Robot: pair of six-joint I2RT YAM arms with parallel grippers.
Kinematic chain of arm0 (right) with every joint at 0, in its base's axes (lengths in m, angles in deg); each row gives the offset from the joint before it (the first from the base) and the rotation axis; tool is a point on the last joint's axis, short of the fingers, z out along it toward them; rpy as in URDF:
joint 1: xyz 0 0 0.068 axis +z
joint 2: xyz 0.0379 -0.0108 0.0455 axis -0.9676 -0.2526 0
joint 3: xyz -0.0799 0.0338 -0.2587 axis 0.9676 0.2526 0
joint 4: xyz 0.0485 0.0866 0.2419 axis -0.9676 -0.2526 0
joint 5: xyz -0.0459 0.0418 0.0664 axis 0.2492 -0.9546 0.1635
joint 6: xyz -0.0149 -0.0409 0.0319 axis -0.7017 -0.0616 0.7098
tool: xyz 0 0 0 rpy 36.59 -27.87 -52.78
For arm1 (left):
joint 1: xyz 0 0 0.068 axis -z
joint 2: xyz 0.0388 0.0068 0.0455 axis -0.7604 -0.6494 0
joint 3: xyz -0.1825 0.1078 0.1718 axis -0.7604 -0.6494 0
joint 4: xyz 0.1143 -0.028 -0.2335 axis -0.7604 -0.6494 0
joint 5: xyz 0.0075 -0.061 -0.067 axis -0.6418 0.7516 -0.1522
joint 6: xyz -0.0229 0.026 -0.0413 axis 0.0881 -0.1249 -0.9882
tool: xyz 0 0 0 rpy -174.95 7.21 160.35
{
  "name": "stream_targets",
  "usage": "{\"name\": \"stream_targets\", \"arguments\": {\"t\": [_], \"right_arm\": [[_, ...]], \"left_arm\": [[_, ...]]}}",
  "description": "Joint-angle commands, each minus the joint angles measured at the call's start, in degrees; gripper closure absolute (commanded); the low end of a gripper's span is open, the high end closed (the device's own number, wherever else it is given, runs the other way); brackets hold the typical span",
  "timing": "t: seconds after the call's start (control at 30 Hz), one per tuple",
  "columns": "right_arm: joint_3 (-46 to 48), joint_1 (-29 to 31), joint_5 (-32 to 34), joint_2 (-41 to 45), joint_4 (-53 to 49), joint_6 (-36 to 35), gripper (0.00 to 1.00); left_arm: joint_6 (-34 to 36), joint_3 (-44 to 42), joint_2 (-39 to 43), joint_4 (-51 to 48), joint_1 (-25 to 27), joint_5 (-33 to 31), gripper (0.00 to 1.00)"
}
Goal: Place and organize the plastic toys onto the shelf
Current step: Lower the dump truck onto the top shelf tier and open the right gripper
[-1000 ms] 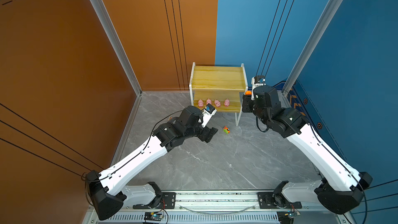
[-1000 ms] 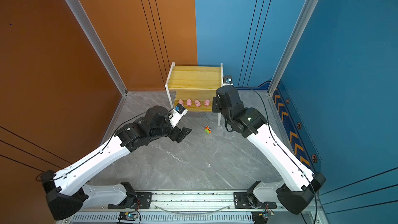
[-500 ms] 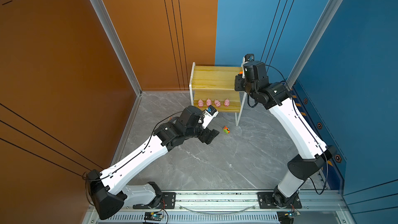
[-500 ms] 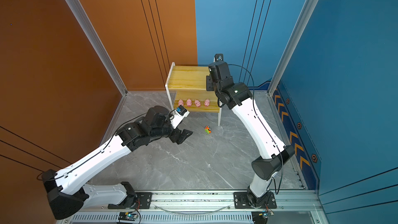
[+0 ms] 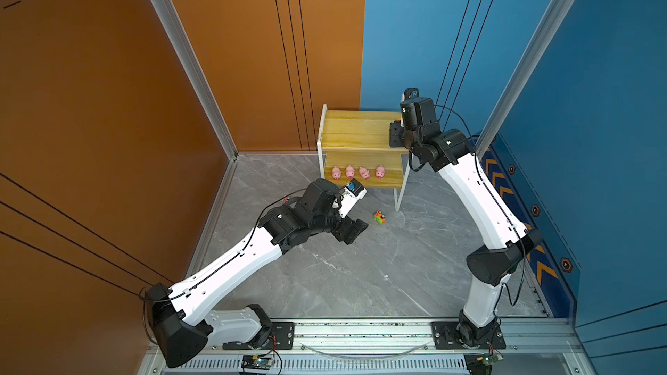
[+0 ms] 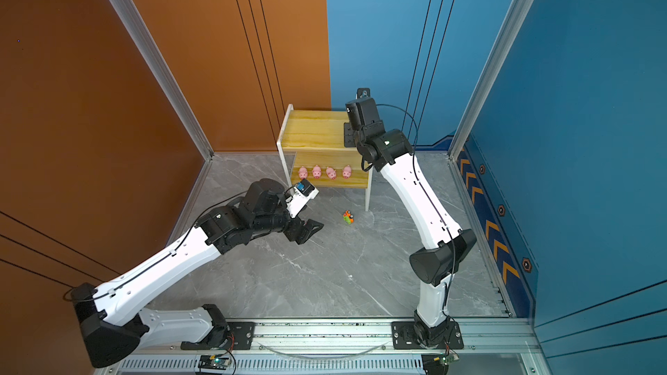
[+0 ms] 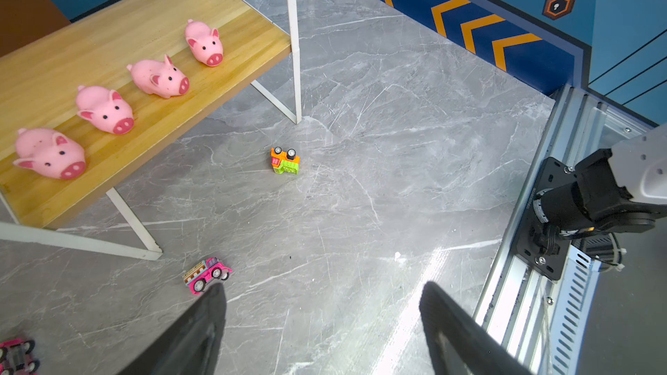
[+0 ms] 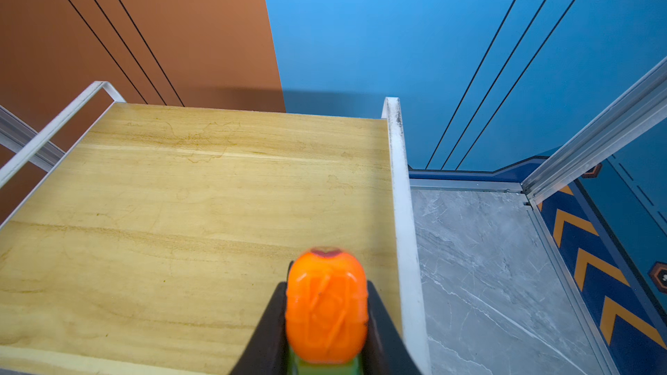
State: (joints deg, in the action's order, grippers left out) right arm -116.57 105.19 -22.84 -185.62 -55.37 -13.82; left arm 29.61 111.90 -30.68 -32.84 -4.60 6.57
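Orange plastic fills the near part of the right wrist view: an orange car point(image 8: 326, 304) with a green underside, pinched narrowly between the right fingers point(image 8: 270, 333). It is held over the upper board point(image 8: 180, 211) of the shelf point(image 6: 314, 131), close to the white rail at that board's side. Whether the wheels touch the wood I cannot tell. The step in hand looks like setting this car down on the upper tier, which shows no other toy.

Four pink pigs point(image 7: 104, 110) stand in a row on the lower board point(image 7: 108, 37), so that group seems done.

The next move calls for lowering until the car sits flat, letting go, then lifting straight off so the toy does not roll or get dragged toward the rail. It should sit where later cars can line up beside it.

Three cars wait on the grey desk point(image 7: 361, 174). The left fingers point(image 7: 198, 333) stand wide apart above it, holding nothing. A pink car point(image 7: 206, 274) lies just beside one fingertip and is probably the next pick. An orange-and-green car point(image 7: 285, 162) lies tipped with its wheels up near the shelf's front leg, so it will likely need more care. Another pink toy point(image 7: 16, 357) shows at the frame's corner.
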Motion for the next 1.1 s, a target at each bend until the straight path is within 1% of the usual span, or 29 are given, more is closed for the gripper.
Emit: {"name": "stream_targets", "arguments": {"t": [0.0,0.4,0.77,0.9,1.0,1.07], "right_arm": [[-1.39,-0.73,-0.57,-1.25,-2.03,-0.18,0.79],[-1.6,-1.6,0.7,-3.32,-2.82,-0.07,0.79],[-3.56,-2.58,0.21,-5.98,-3.88,-0.02,0.78],[-4.35,-2.66,0.65,-6.57,-4.12,0.03,0.72],[-4.82,-2.67,1.07,-6.68,-4.11,0.07,0.65],[-5.39,-2.67,1.14,-6.66,-4.05,0.0,0.62]], "left_arm": [[-0.42,-0.76,0.61,0.32,-0.51,1.46,0.15],[-1.22,-1.02,0.17,0.78,-0.49,2.29,0.15],[-1.33,-1.03,-0.03,0.76,-0.56,2.54,0.15],[-1.29,-1.11,-0.06,0.78,-0.57,2.36,0.15],[-1.24,-1.11,-0.17,0.75,-0.52,2.34,0.15],[-1.27,-1.02,-0.24,0.76,-0.59,2.42,0.15]]}}
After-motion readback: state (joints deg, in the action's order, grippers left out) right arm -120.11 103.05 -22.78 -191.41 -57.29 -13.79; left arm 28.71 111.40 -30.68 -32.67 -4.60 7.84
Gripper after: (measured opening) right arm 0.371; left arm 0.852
